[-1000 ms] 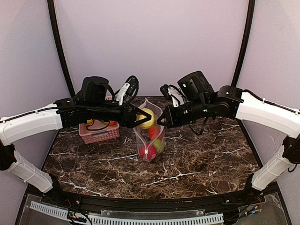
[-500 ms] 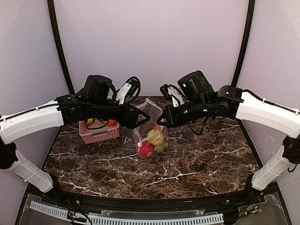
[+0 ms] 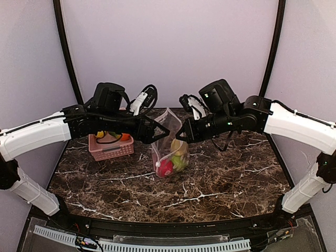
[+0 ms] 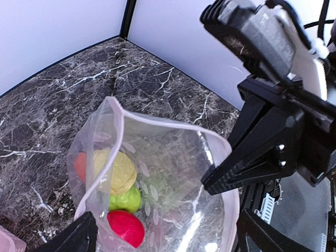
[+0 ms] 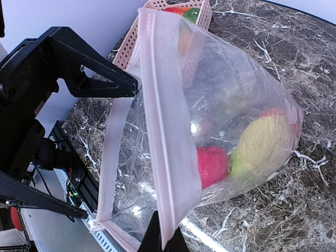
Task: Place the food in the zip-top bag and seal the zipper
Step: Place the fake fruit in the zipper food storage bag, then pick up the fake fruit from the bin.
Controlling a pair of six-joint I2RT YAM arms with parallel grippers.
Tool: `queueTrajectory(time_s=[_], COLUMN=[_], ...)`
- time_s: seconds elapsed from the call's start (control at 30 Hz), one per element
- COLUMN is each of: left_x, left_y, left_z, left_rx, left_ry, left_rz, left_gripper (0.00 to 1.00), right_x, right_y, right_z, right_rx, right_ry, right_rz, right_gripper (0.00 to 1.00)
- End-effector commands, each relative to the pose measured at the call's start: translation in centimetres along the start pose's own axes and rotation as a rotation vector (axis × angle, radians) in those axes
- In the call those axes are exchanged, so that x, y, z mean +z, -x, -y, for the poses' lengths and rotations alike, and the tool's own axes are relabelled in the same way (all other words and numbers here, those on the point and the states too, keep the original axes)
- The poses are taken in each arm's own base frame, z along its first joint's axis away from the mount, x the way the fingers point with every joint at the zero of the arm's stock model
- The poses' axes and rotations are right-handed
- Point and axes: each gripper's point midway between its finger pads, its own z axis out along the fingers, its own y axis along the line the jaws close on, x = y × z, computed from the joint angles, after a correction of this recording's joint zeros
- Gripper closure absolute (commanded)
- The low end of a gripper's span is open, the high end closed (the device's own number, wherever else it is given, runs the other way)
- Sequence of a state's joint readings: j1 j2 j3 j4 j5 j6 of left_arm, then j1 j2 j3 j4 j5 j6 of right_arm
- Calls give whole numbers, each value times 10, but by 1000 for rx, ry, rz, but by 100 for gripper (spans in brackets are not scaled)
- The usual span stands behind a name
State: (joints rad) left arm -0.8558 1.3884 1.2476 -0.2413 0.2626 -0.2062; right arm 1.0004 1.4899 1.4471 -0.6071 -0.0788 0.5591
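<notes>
Dark marbled tabletop carries the zip-top bag just 12 o'clock of centre, food inside. Right tool pinches the zipper strip; left tool is spread, released. Film probably limp, slippery, bottom-heavy; grip the stiffer strip.

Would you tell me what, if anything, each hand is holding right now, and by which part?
The right hand pinches the zip-top bag by its pink zipper strip at the mouth. The left hand is open, holding nothing.
</notes>
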Motion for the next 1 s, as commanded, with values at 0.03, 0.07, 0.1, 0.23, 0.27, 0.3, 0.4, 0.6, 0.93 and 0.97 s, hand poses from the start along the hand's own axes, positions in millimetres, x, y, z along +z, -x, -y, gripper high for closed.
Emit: queueTrajectory(time_s=[0.03, 0.07, 0.1, 0.23, 0.27, 0.3, 0.4, 0.6, 0.93, 0.97], left_x=[-23, -25, -27, -39, -44, -48, -59, -80, -102, -102], left_y=[34, 34, 37, 46, 50, 52, 57, 50, -4, -14], left_z=[37, 44, 48, 64, 70, 70, 59, -20, -163, -171], left_rx=[-41, -50, -67, -106, -103, -117, -139, -237, -332, -353], left_ry=[-156, -193, -213, -320, -355, -372, -347, -120, 472, 500], left_rz=[62, 52, 54, 69, 80, 83, 99, 116, 67, 62], left_gripper=[7, 7, 7, 7, 7, 7, 7, 7, 5, 4], right_x=[-1, -1, -1, 0, -1, 0, -1, -3, -4, -4], right_y=[11, 11, 11, 10, 10, 10, 10, 10, 11, 10], right_z=[-4, -5, -4, -4, -4, -3, -3, -2, -3, -2], right_rx=[-4, -3, -3, -4, -4, -2, -5, -6, -10, -10], right_ry=[13, 14, 13, 13, 13, 11, 11, 8, 7, 6], right_rz=[28, 29, 28, 27, 27, 26, 28, 32, 34, 34], right_gripper=[100, 100, 100, 100, 100, 100, 100, 100, 100, 100])
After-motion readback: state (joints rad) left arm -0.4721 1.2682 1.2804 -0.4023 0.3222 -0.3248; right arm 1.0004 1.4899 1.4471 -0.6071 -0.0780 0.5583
